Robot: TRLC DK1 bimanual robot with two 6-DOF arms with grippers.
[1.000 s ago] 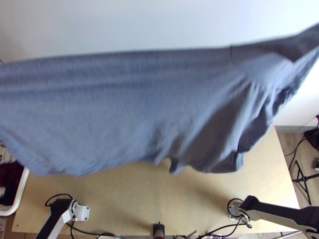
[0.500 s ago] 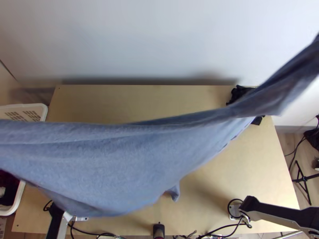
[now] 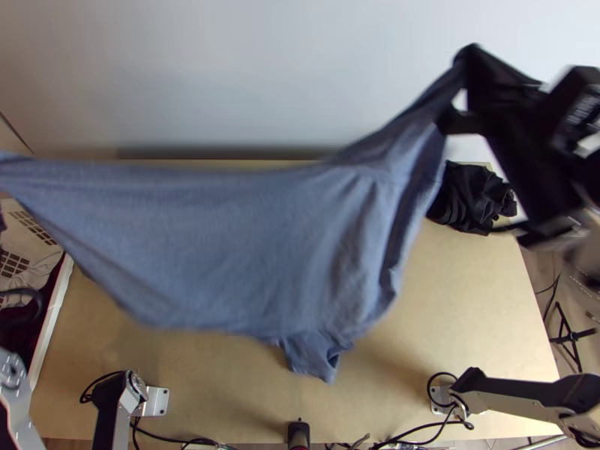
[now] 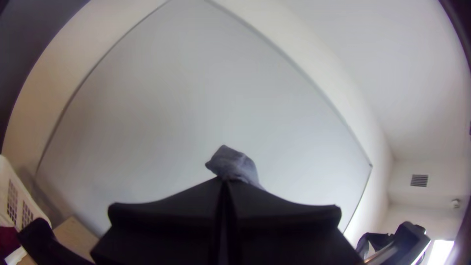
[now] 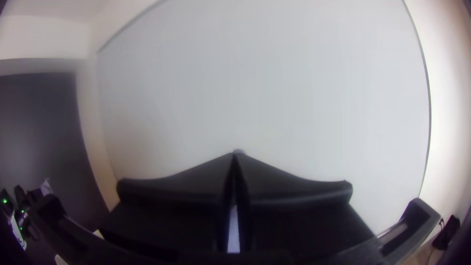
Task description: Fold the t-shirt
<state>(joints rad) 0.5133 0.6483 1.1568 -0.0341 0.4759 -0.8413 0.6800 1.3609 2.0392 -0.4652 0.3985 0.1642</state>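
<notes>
T-shirt (image 3: pixel 255 247) fabric hangs in the air above your wooden table (image 3: pixel 480 300), strung like a hammock between your two grippers. Your right arm (image 3: pixel 510 394) runs from its base toward the top view's right side, and its gripper (image 3: pixel 469 91) comes in from that side, high in the picture, its fingers pressed together on one raised end of the cloth. In the left wrist view, your left gripper (image 4: pixel 224 179) also has its flat black fingers closed, with a small grey-blue tuft standing past the tips.

The shirt is soft, matte blue-grey, pulled taut along its upper edge and sagging into a rounded belly with loose folds toward the right; a crumpled flap dangles at its lowest point. To the right behind it, you have a bunched black cloth (image 3: pixel 480 202) on the table; at left, a white plastic basket (image 3: pixel 28 251) with grid-like slots.
</notes>
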